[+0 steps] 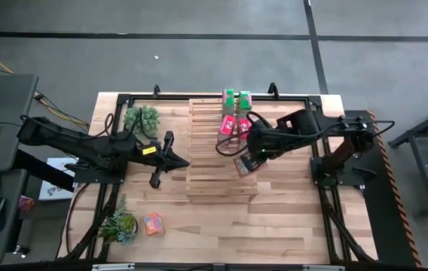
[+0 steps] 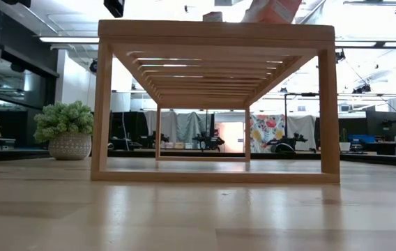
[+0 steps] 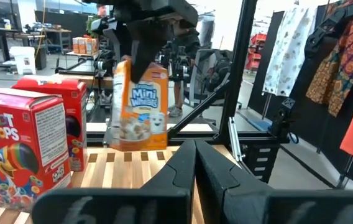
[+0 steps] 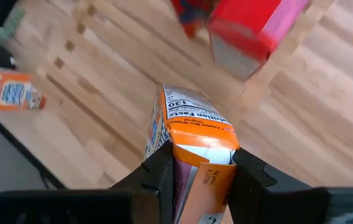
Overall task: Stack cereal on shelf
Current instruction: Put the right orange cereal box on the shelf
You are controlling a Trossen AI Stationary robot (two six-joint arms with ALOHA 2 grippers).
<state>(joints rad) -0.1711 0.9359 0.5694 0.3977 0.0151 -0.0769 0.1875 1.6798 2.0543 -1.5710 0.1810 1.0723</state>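
**Orange box gripped over the rack**

We are seeing the right gripper [image 4: 202,163] clamping its two fingers on an orange cereal box [image 4: 192,140]; in the high view that gripper [image 1: 249,159] is hanging over the right part of the shelf [image 1: 212,150], with the box [image 1: 246,165] tilted beneath it; from the left wrist the same box [image 3: 140,104] is hanging at a slant in the gripper's hold, and we cannot tell whether it is touching the slats.

Two green boxes [image 1: 236,97] are standing at the far end of the shelf; two red-pink boxes [image 1: 234,125] are sitting just nearer; the second orange box [image 1: 153,223] is lying on the tabletop [image 1: 274,226] beside a potted plant [image 1: 118,224].

The left gripper [image 1: 170,154] is waiting just left of the shelf, its fingers pressed together.
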